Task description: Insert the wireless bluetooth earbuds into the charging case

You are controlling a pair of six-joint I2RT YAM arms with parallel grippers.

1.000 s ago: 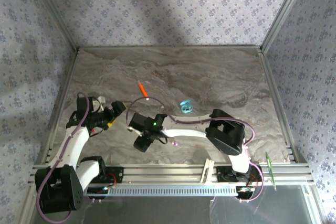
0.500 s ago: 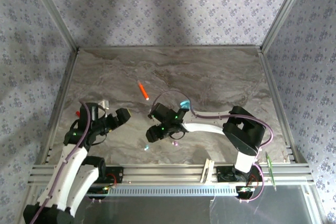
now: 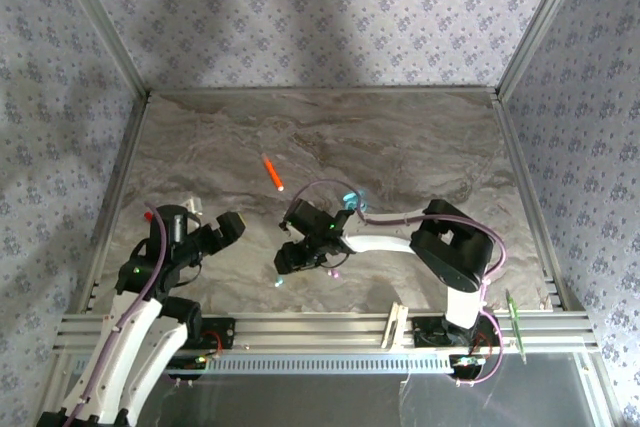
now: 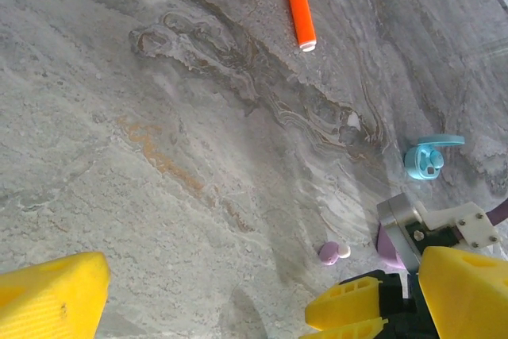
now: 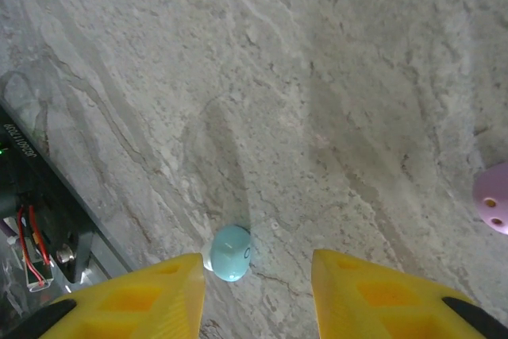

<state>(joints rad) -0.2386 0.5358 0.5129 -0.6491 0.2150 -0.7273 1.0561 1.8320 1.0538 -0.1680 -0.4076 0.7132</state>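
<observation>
The marble worktop carries everything. The right arm reaches from its base at the near edge leftward across the near half. The left arm rises by the near left corner.

The right gripper points down close over the surface near the near edge, left of the middle. Its wrist view shows its jaws apart and holding nothing. The left gripper hangs toward the left edge, its yellow jaws spread wide and empty.

An orange stick lies left of centre, well apart from both grippers. A cyan case sits about mid-worktop with its lid open.

A cyan earbud lies on the bare surface just off the right gripper's fingertips, in line with the gap between them. A pink earbud lies near it toward the right, also on the surface.
</observation>
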